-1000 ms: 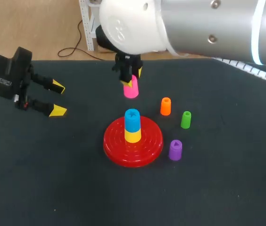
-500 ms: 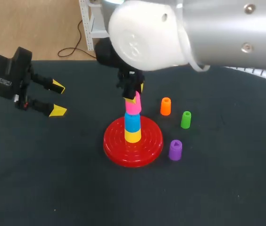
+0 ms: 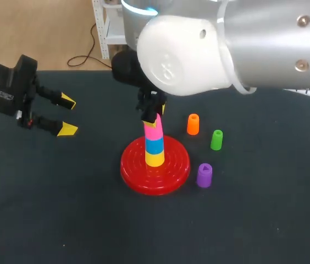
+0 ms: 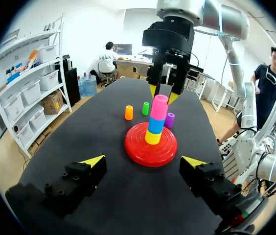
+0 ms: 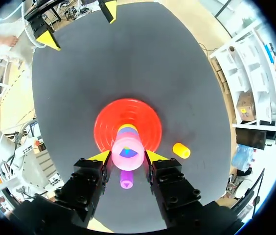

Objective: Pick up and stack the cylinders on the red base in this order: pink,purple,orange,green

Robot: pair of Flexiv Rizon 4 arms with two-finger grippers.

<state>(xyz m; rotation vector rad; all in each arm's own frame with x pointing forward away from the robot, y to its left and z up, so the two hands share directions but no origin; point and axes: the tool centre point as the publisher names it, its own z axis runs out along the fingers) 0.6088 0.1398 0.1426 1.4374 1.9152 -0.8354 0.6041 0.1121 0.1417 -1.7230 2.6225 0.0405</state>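
**Pink cylinder on the stack, right end effector clenched on it**

- Right end effector [image 5: 126, 156]: fingers press the pink cylinder [image 3: 154, 131] from two sides, near its upper half. Grasping it.
- Pink cylinder: upright, long axis vertical, directly under the wrist. It sits on the blue cylinder [image 3: 154, 145], which sits on the yellow cylinder [image 3: 155, 159] at the middle of the red base [image 3: 136, 176]. Roughly in line with the stack. Cannot tell whether it is fully seated.
- Judgement: the next move calls for letting go and lifting straight up along that vertical axis. A sideways pull could tip the stack.
- Purple cylinder [image 3: 204, 175]: upright on the table [image 3: 61, 209], just beside the base's right rim. The right arm is the nearer one.
- Orange cylinder [image 3: 193, 124] and green cylinder [image 3: 216, 139]: upright, farther back on the right.
- Left end effector [image 3: 67, 115]: fingers spread, nothing between them, well apart from the base on the left.
- Writing: no lettering shows on the cylinders or the base. The purple top carries a triangular recess.
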